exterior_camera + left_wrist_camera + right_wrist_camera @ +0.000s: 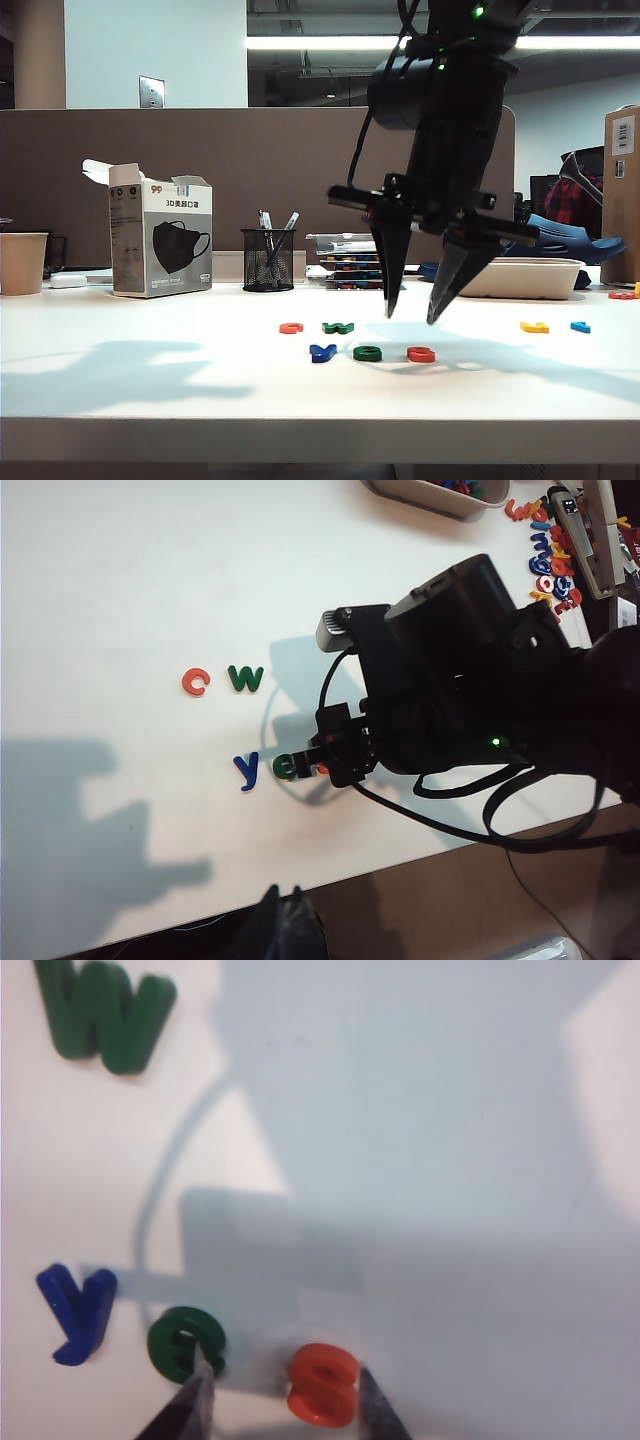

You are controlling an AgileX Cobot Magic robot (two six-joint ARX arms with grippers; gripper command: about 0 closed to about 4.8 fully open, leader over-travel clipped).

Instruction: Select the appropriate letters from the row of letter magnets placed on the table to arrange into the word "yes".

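Note:
On the white table (150, 400) three letters lie in a front line: a dark blue y (322, 352), a green e (367, 353) and an orange-red s (421, 354). My right gripper (411, 318) hangs open just above them. In the right wrist view the right gripper (285, 1385) has the s (323, 1385) lying free between its fingers, beside the e (185, 1345) and y (75, 1310). One fingertip (203, 1385) overlaps the e's edge. My left gripper (284, 890) is shut and empty, off the table's front edge. The right arm (450, 700) hides most of the s in the left wrist view.
Behind the line lie an orange c (291, 327) and a dark green w (338, 327), with a yellow letter (534, 326) and a light blue one (580, 326) to the right. A mask box (160, 240), pen cup (268, 260), paper cup (22, 262) and white tray (520, 275) stand at the back.

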